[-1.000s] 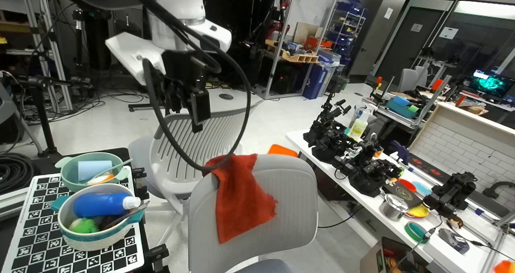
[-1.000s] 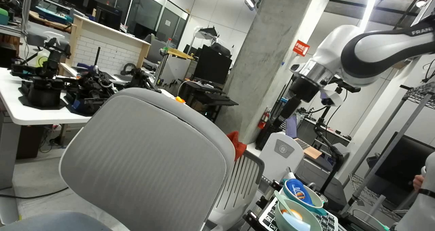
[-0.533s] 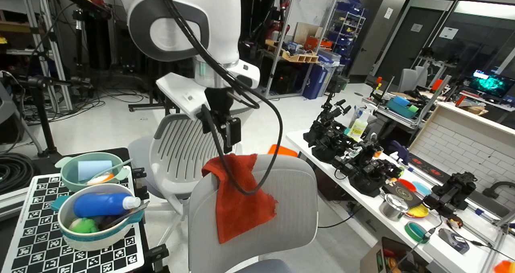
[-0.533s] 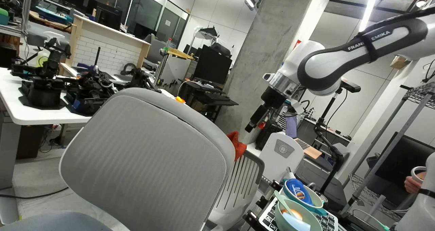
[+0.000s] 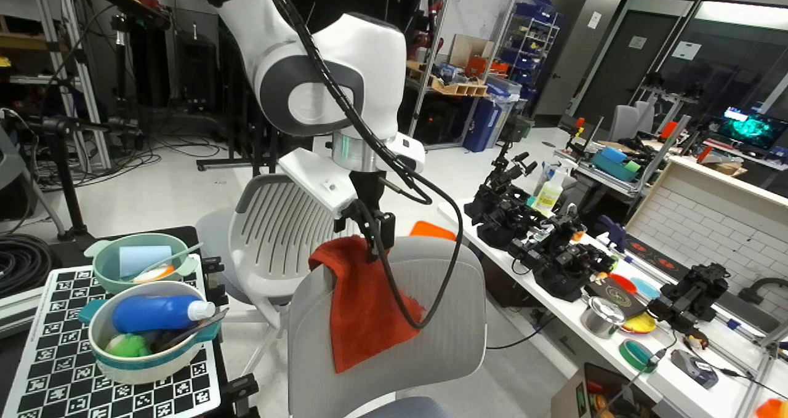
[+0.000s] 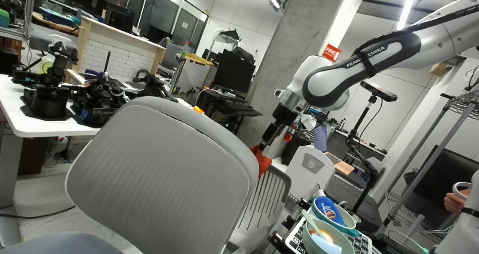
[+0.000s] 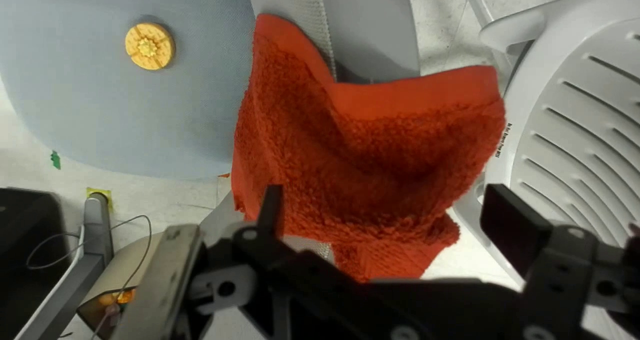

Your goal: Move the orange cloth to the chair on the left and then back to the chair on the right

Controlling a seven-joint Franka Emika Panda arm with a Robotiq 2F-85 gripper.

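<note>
A white robot arm (image 5: 369,61) reaches down to an orange cloth (image 5: 360,325), closer to red, draped over the backrest of a grey mesh chair (image 6: 161,171); a light slatted chair (image 5: 280,233) stands near it. The hand (image 7: 387,212) is spread wide, its two dark fingers (image 7: 512,227) well apart, and in the wrist view the cloth shows between them; it seems to hold nothing. In both exterior views its tips overlap the cloth at the top of the backrest, though from where I stand I cannot tell whether they touch. I judge a grasp for one of the two carries is next. Depth is my main worry: closing too high could pinch only a thin tuft that slips out on the lift, while going too low could bite the backrest's rim through the cloth and drag the whole chair along. In an exterior view a black cable (image 5: 421,327) loops across the cloth and could catch on the chair's edge during a lift. A loose corner might also brush the yellow disc (image 7: 149,46) off the blue-grey seat (image 7: 165,129). And since I cannot say which chair is meant as left, the cloth could be carried to the wrong one.
</note>
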